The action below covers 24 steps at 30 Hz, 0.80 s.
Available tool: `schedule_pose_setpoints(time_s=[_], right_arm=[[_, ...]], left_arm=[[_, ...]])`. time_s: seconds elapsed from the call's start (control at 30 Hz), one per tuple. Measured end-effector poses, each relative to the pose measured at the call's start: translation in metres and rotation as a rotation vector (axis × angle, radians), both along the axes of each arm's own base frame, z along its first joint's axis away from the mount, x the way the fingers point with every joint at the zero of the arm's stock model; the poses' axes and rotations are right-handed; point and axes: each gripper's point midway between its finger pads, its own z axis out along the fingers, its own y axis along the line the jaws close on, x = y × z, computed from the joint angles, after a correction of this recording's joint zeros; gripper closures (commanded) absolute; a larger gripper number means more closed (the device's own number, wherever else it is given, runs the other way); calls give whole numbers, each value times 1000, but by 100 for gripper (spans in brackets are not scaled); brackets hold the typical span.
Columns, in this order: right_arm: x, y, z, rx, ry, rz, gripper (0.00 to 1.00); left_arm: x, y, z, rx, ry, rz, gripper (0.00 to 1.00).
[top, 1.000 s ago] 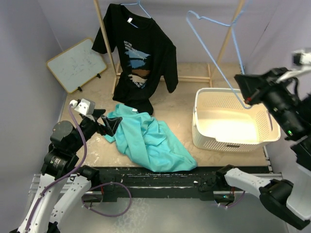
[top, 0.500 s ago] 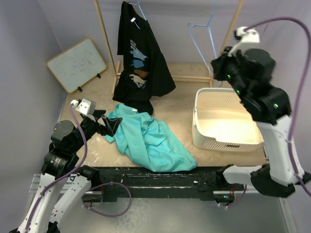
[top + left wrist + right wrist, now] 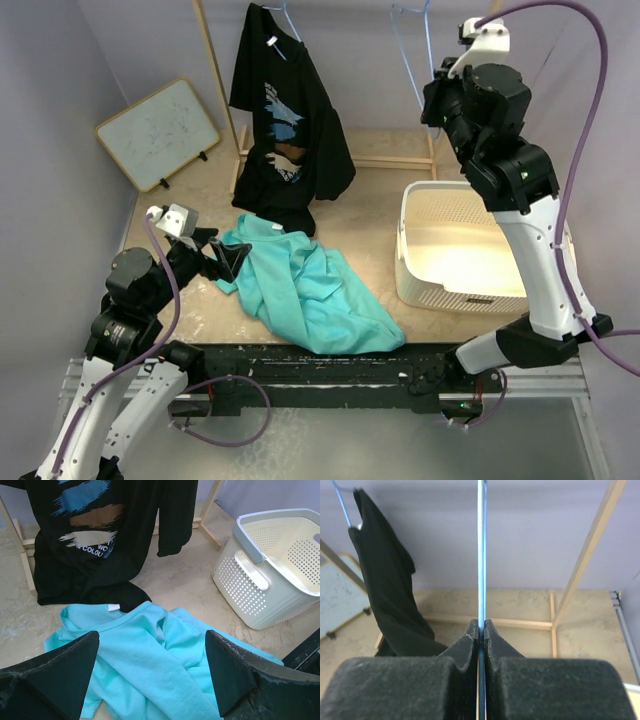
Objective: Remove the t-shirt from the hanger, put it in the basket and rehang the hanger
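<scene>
A teal t-shirt lies crumpled on the table, off any hanger; it also fills the lower left wrist view. My right gripper is raised high by the rack and shut on the wire of a bare light-blue hanger. In the right wrist view the wire runs straight up from the closed fingers. My left gripper is open and empty, well above the teal shirt's left edge. A black printed t-shirt hangs on another hanger on the rack.
A white perforated basket stands at the right, under the right arm, and shows in the left wrist view. The wooden rack post and its base rails stand at the back. A small whiteboard leans at the back left.
My right arm has swung back from beside the basket toward the rack, carrying the bare blue hanger. The black shirt has swung slightly. The left arm has not moved.
</scene>
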Motion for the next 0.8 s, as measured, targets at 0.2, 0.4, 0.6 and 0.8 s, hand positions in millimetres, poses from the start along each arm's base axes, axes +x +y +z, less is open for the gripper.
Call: schedule_pose_setpoints(time_s=[0.2, 0.4, 0.6, 0.8], right_arm=[[25, -16, 24, 30, -72, -57, 100], [72, -40, 5, 56, -38, -95, 100], [108, -48, -30, 58, 30, -104, 100], [112, -35, -40, 92, 51, -27, 18]], left_arm=[[0, 0, 0, -2, 1, 1, 11], [0, 1, 0, -1, 1, 4, 11], [0, 1, 0, -1, -1, 7, 11], [0, 1, 0, -1, 0, 9, 11]])
